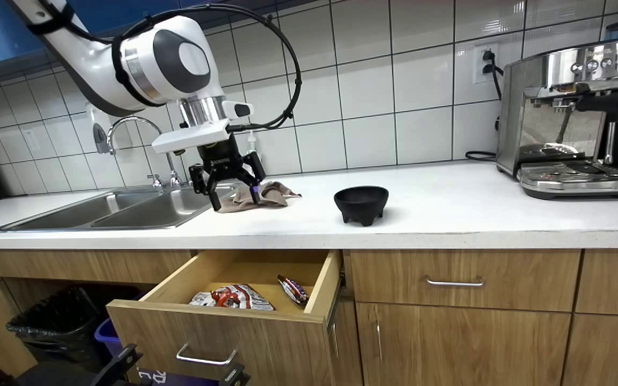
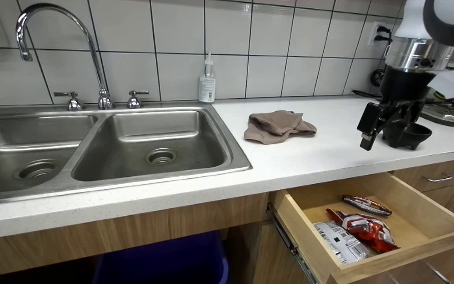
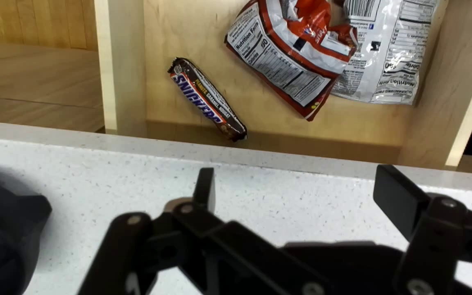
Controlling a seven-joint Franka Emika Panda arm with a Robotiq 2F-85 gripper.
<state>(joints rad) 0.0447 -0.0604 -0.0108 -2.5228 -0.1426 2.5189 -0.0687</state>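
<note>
My gripper (image 1: 236,202) is open and empty above the white countertop, near its front edge. In the wrist view its two fingers (image 3: 297,188) stand wide apart with only countertop between them. A black three-legged bowl (image 1: 361,206) stands upright on the counter to one side, also in the wrist view (image 3: 2,246). A brown cloth (image 2: 278,126) lies crumpled on the counter. Below the counter edge an open wooden drawer (image 1: 212,311) holds a Snickers bar (image 3: 207,98), a red and white snack bag (image 3: 289,57) and a silver bag (image 3: 387,53). The gripper touches none of these.
A double steel sink (image 2: 239,159) with a faucet (image 2: 93,43) is set in the counter. A clear pump bottle (image 2: 207,85) stands behind it. An espresso machine (image 1: 572,118) stands at the far end. A black-lined bin (image 1: 62,321) and blue bin (image 2: 164,260) sit below.
</note>
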